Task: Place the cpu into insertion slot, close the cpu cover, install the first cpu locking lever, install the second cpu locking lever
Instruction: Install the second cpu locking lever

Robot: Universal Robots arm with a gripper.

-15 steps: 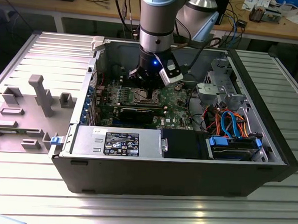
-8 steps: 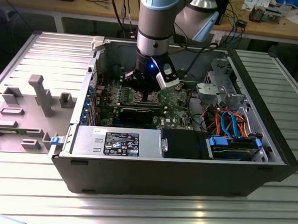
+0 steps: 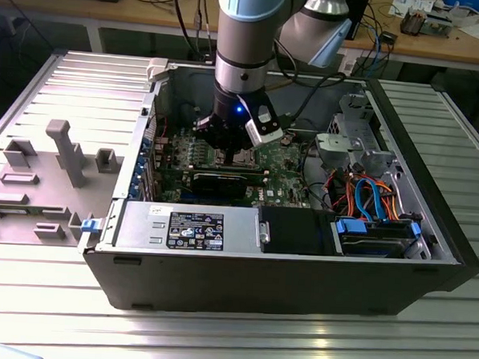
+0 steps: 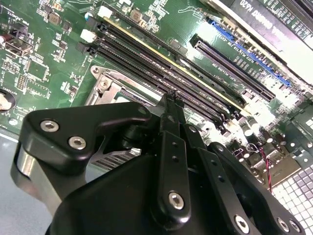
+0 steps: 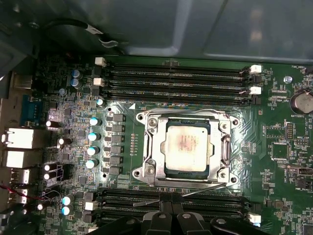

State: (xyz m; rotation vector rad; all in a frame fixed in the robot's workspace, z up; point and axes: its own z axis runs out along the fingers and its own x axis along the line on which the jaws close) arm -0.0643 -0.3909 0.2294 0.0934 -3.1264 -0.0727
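The gripper (image 5: 168,215), fingers pressed together on nothing, hovers just beside the insertion slot (image 5: 188,147); the cpu (image 5: 188,146) sits seated under the lowered cpu cover (image 5: 226,147).

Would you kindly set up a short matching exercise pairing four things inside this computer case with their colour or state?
Things:
1. cpu
2. cpu cover
3. memory slots
4. claw

Descriptions:
A. long, narrow and black, lying in parallel rows
B. silvery frame lying flat around the chip
C. black, at the socket's edge, over the lower memory slots
D. square with a grey metal top, seated in the socket

Pairs: 1-D, 2-B, 3-A, 4-C
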